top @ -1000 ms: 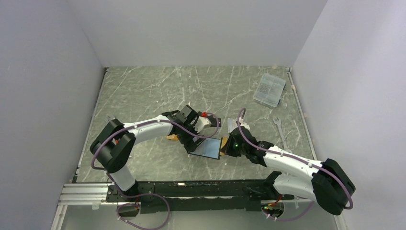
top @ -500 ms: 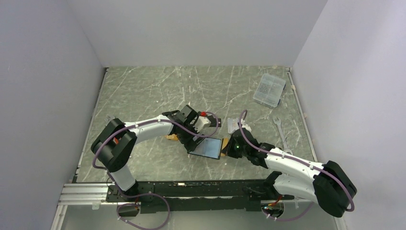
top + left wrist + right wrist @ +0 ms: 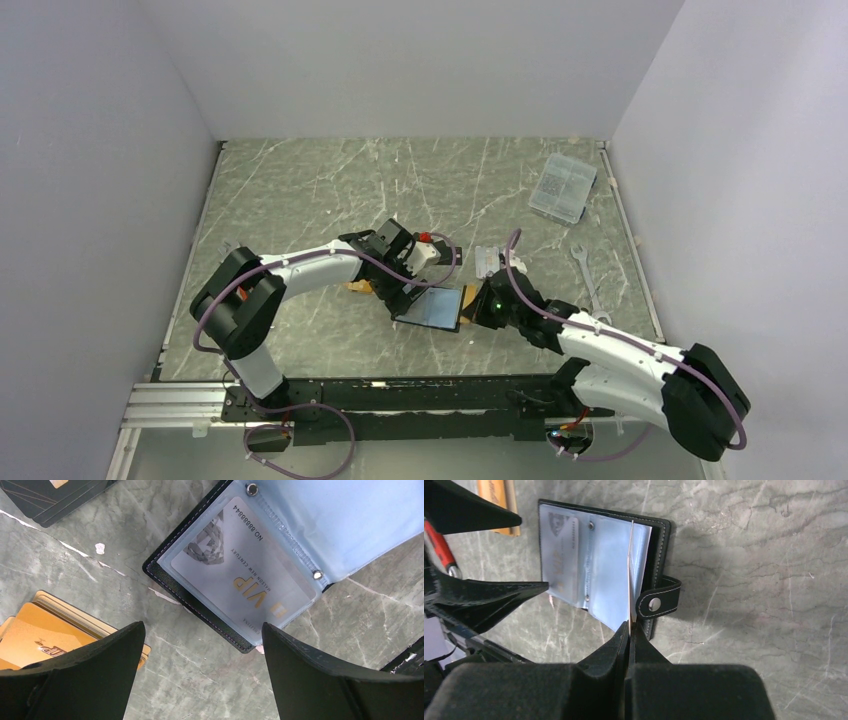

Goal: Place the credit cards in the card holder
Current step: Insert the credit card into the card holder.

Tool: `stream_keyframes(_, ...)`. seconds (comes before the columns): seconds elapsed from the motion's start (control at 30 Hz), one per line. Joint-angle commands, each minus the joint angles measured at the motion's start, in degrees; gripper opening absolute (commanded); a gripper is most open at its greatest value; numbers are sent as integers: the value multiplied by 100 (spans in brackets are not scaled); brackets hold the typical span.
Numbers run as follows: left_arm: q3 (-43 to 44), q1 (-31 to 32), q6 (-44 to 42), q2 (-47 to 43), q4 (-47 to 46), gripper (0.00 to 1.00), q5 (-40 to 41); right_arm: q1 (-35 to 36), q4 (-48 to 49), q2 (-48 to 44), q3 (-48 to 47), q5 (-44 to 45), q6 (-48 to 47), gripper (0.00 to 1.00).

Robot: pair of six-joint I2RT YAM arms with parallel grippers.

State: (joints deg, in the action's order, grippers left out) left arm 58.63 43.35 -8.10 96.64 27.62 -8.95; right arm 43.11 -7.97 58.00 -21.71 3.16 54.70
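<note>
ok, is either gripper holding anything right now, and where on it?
Right gripper is shut on a thin card, seen edge-on, pinched at its near end over the open wallet. Left gripper holds nothing.

We log counter: grey-green marbled top | near middle we see card holder lying open, blue lining up | gold cards stacked just left of it | black cards stacked nearby, apart from both | clear plastic box far right | wrench flat near right edge.
</note>
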Motion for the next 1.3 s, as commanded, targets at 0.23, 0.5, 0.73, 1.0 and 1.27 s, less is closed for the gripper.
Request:
stream_keyframes(0.23,-12,-5,8,-131,-125,92,102,5,166,47,-43,57,107,0)
stream_keyframes(0.5,-30,-11,1,-173,-145,92,122,18,22,-158,-88,73,97,0)
stream_keyframes(0.73,-72,-11,36,-152,-165,92,87,12,391,70,-162,-105,179,0)
stream_keyframes(1.0,-92,-8,31,-181,-162,92,78,12,560,143,-214,-198,225,0)
stream_keyframes(1.27,-95,-10,38,-198,-171,92,69,5,501,176,-271,-170,195,0)
